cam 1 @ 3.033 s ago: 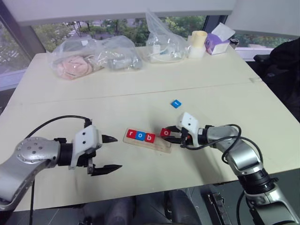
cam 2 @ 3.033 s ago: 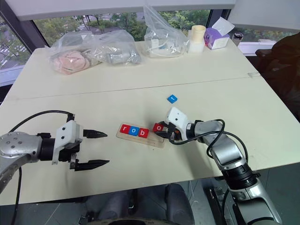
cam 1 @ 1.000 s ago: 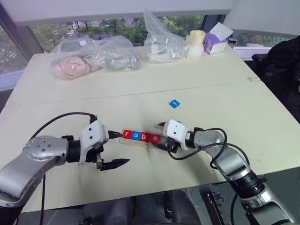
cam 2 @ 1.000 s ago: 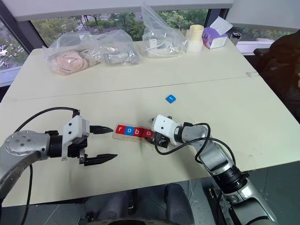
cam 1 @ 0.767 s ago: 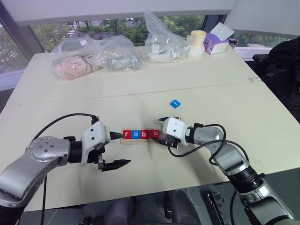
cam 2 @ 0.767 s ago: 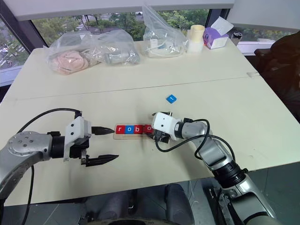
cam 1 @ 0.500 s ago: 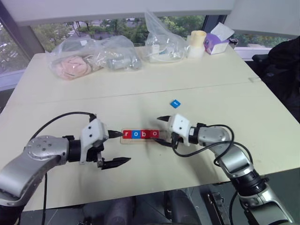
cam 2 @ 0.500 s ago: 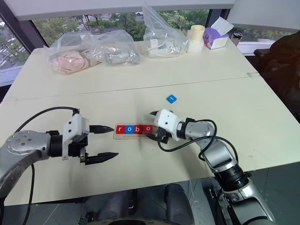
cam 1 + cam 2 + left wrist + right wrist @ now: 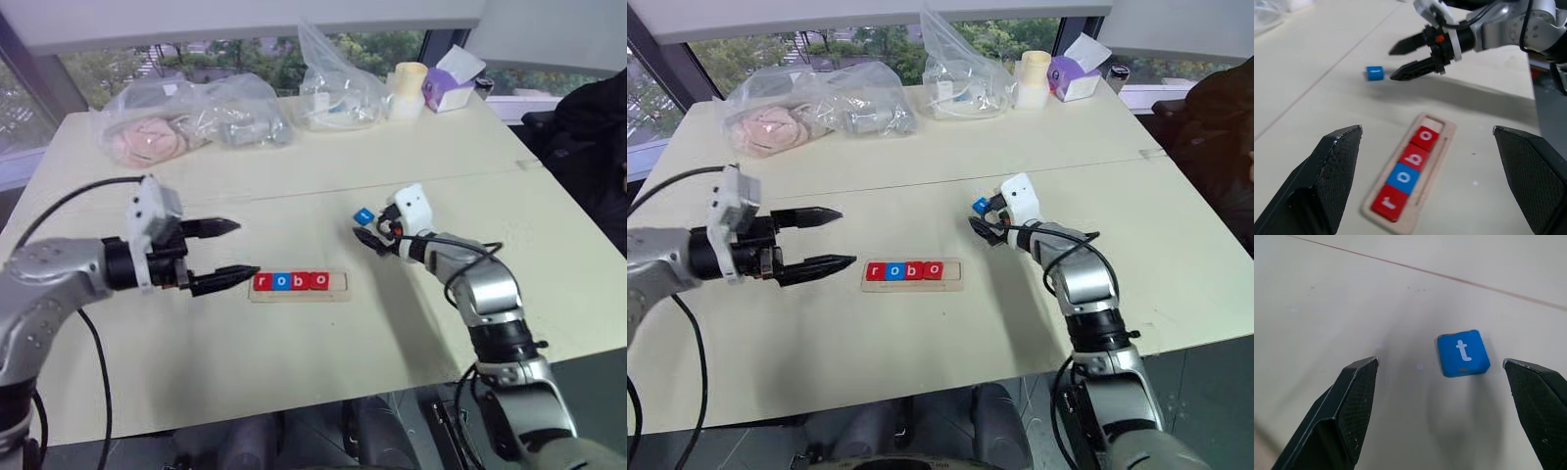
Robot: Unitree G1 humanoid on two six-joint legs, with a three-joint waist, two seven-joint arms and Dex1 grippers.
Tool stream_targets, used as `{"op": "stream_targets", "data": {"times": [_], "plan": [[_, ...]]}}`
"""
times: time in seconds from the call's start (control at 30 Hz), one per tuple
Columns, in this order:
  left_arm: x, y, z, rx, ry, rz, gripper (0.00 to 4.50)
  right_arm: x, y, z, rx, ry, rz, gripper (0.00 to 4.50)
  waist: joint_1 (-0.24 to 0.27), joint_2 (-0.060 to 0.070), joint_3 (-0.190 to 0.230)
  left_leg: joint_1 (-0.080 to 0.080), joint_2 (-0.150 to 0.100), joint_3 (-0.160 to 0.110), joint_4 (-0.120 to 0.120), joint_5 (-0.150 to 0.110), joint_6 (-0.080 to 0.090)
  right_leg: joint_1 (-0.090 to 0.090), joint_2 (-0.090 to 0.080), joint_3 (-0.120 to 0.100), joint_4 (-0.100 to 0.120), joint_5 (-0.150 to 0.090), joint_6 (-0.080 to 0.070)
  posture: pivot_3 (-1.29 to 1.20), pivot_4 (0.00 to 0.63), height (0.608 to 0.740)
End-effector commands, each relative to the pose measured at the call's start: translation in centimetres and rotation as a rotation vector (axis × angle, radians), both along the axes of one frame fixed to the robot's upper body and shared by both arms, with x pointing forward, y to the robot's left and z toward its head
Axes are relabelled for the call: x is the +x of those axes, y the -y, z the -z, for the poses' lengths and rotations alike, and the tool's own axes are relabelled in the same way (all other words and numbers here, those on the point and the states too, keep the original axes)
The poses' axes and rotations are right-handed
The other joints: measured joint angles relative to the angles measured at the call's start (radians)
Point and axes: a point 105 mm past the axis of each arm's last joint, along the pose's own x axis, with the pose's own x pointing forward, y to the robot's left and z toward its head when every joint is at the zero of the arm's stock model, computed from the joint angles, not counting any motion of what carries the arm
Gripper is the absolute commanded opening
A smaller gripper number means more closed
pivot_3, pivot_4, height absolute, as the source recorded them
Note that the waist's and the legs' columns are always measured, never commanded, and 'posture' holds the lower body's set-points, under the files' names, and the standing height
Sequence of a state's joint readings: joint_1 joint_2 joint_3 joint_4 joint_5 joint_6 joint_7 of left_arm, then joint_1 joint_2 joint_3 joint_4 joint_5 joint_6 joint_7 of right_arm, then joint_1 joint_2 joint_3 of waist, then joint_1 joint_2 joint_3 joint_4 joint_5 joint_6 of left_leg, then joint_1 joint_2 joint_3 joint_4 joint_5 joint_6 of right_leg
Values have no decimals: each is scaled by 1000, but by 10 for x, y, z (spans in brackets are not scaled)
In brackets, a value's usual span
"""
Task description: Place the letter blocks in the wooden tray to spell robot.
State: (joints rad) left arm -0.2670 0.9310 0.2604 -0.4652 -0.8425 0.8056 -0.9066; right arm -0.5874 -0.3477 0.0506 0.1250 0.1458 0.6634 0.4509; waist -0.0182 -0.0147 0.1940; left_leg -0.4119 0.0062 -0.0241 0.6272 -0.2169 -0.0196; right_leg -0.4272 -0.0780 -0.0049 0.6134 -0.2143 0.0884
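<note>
From the head views, the wooden tray (image 9: 298,285) lies on the pale table (image 9: 294,176) in front of the robot, holding four letter blocks (image 9: 291,282) side by side: a red "r", a blue "o", a red "b" and a red "o", with one bare slot at the tray's right end. The fifth tile, the blue t block (image 9: 364,214), lies loose on the table further back and to the right of the tray. The left gripper (image 9: 233,251) hangs just left of the tray, its two black fingers spread wide and holding nothing. The right gripper (image 9: 369,232) is near the blue t block, fingers parted and empty. At the far edge of the table sit clear plastic bags (image 9: 196,117), a cream cup (image 9: 409,90) and a purple tissue box (image 9: 449,80); any print on them is too small to read. In the left wrist view, the tray (image 9: 1411,174) lies between the left gripper's open fingertips (image 9: 1327,181), and its tiles read "robo" in white lowercase; beyond it the right gripper (image 9: 1403,61) points at the blue tile (image 9: 1374,73). In the right wrist view, the blue block (image 9: 1463,353) lies flat on the table between the widely parted fingers (image 9: 1352,406), showing a white "t", and touches neither finger.
</note>
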Motion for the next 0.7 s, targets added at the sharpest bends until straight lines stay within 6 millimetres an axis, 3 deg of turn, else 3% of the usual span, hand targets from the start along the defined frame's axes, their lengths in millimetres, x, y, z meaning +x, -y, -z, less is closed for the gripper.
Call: {"op": "stream_targets", "data": {"times": [0.03,0.2,0.23,0.33,0.43,0.57,0.7], "plan": [[9,-7,-10,-10,53,-57,4500,16,5,-1,-36,34,21,4126,2,0,0,0,0,0,0,0,0,0,0,0,0,0,0,0,150,740],[8,-1,-2,-13,37,-52,4500,34,7,14,-71,23,18,4126,-3,0,0,0,0,0,2,0,0,1,0,0,0,0,0,0,150,740],[8,1,0,-23,35,-53,4500,35,4,15,-74,21,-4,3887,-3,0,0,1,0,0,2,0,0,1,0,0,0,0,0,0,150,740],[9,9,6,-44,25,-50,4500,40,3,13,-70,39,-16,2760,-3,0,0,1,0,0,1,0,0,1,0,0,1,0,0,0,150,740],[6,16,15,-48,2,-33,4500,42,4,13,-75,50,-7,1200,-2,0,0,1,0,0,2,0,0,1,0,1,1,1,0,0,150,740],[4,17,21,-29,-5,-29,4500,43,6,13,-76,53,11,1185,-1,0,0,1,0,0,2,0,0,1,1,1,2,1,0,0,150,740],[1,22,23,22,21,-5,4500,34,29,-12,-65,146,220,1185,6,0,0,1,0,0,2,0,0,2,1,1,1,0,0,0,150,740]]}}
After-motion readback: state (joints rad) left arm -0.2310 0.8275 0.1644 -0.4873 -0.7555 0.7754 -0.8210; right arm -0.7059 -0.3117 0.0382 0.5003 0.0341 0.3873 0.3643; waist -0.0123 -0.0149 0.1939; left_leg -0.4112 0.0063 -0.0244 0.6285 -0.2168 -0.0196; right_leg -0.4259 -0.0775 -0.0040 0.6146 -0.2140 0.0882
